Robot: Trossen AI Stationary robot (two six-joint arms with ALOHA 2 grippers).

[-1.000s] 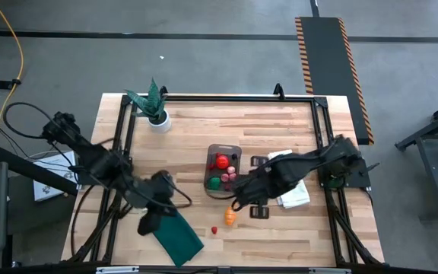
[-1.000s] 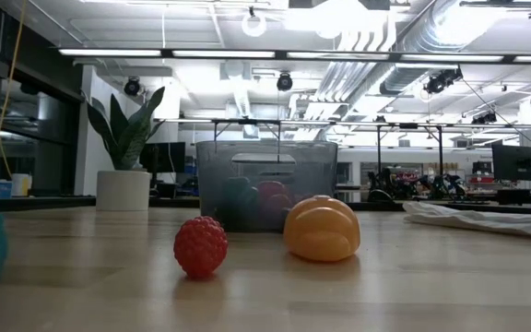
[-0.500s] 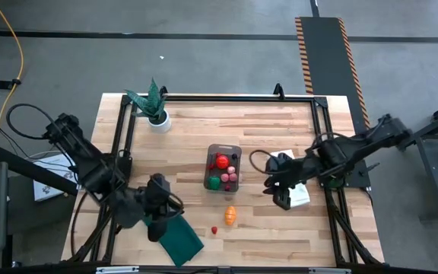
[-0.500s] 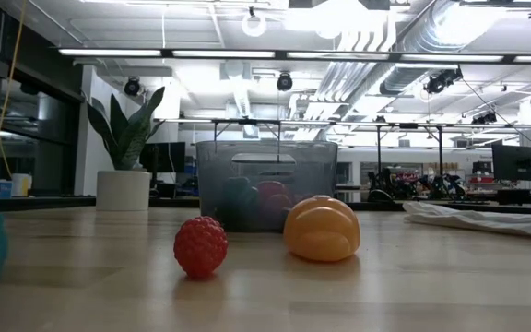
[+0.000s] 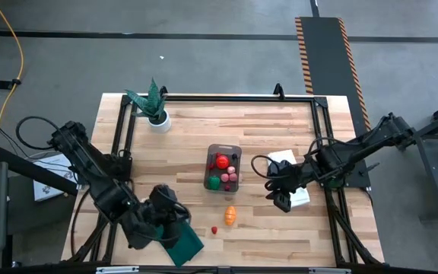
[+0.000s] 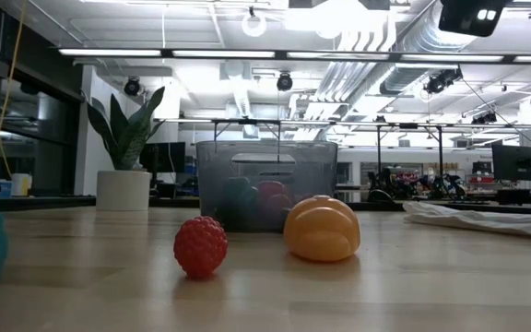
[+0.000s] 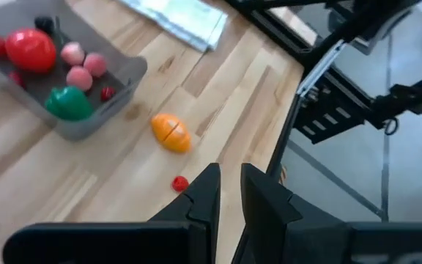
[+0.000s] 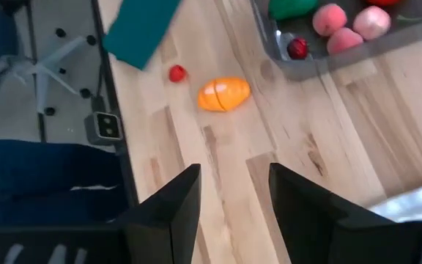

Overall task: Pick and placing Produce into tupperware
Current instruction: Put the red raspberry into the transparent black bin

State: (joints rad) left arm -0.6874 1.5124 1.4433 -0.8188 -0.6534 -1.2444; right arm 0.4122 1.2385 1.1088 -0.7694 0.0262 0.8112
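The clear grey tupperware [image 5: 223, 149] stands mid-table and holds a red ball [image 5: 222, 160], a green round piece [image 5: 214, 182] and small pink and red pieces [image 7: 83, 61]. Nearer the front edge, an orange piece [image 5: 230, 215] and a red berry [image 5: 214, 230] lie on the bare wood. My left gripper [image 5: 179, 225] hovers shut over the dark green cloth [image 5: 185, 243], left of the berry. It has only a thin slit between its fingers [image 7: 205, 192]. My right gripper [image 5: 281, 202] hangs open and empty above the white cloth [image 5: 293, 192], right of the tupperware.
A potted spiky plant [image 5: 155, 106] stands at the far left. The black frame rails [image 5: 322, 144] run along the table's sides. Bare wood lies between the orange piece and the right gripper. In the low view, a dark part of the right arm [image 6: 473, 14] shows at the top.
My right gripper has drawn back from beside the orange piece toward the table's right edge and now hangs over the white cloth. My left gripper has moved toward the near edge and the right, over the green cloth, and has rolled. The produce has stayed put.
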